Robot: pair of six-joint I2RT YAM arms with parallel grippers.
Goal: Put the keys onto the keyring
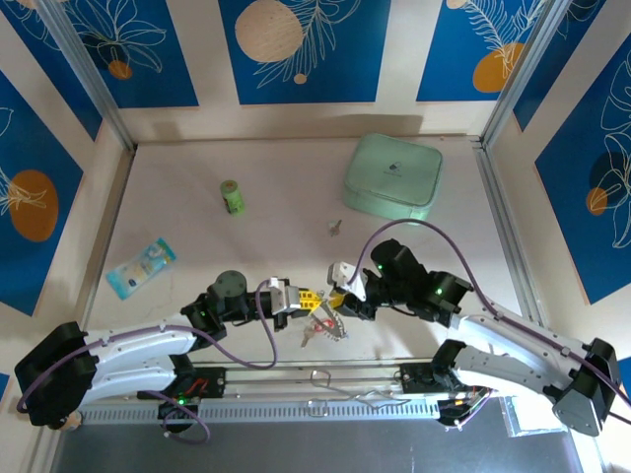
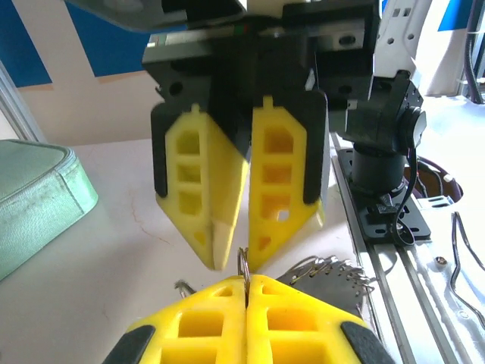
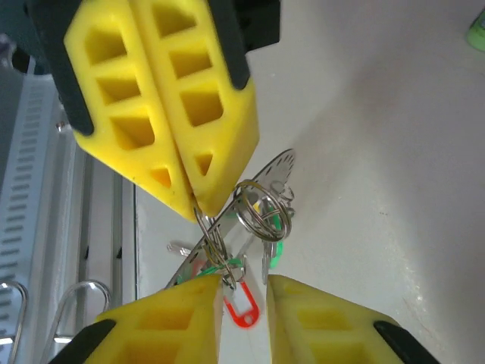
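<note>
Left claw: nearest, left wrist view; clenched on a thin wire loop of the keys.
Right claw: opposite, tips slightly parted, gripping nothing visible.
Keyring: right wrist view; beaded arc between the claws, tagged keys bunched against it.
Stray key: top view; alone on the desk, well apart.
Progress: some keys look threaded; the stray one remains, I'd judge.
</note>
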